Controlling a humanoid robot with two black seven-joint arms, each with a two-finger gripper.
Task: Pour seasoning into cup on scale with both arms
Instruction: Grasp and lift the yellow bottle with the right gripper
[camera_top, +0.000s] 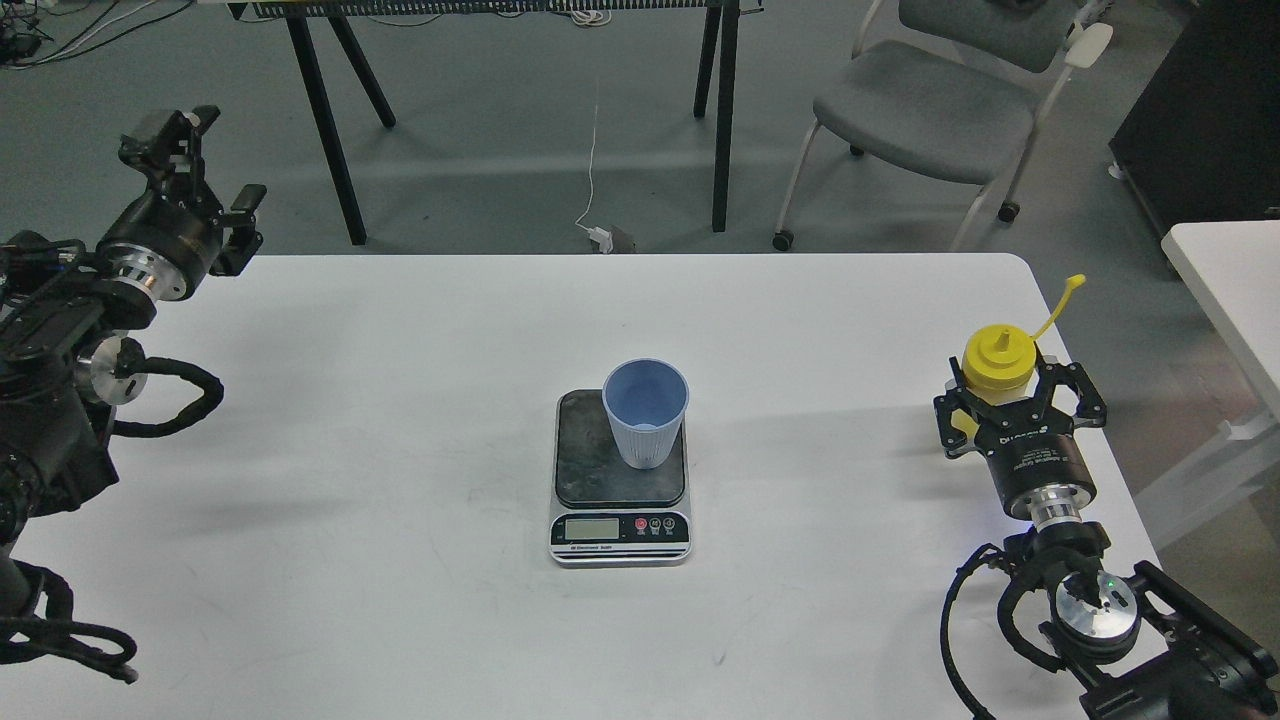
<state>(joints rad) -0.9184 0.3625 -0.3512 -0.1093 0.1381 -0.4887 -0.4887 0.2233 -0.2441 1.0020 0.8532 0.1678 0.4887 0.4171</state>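
Right hand (1020, 398) grips the yellow plastic squeeze bottle (997, 362) — pour not begun.
Next: carry it over the light-blue plastic cup (646, 411); left hand (205, 160) hangs wide, empty.

Behind the white counter (400, 420) stands a grey chair (930, 115). Left of the chair are black table legs (722, 110) and a white cable (594, 150).

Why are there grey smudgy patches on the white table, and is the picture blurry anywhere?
Head view: the grey patches are soft shadows, one right of the flat rectangular kitchen scale, one by the left gripper; head view: light is even, without harsh glare on the white table; head view: the light-blue tapered plastic cup and yellow plastic squeeze bottle look sharp.
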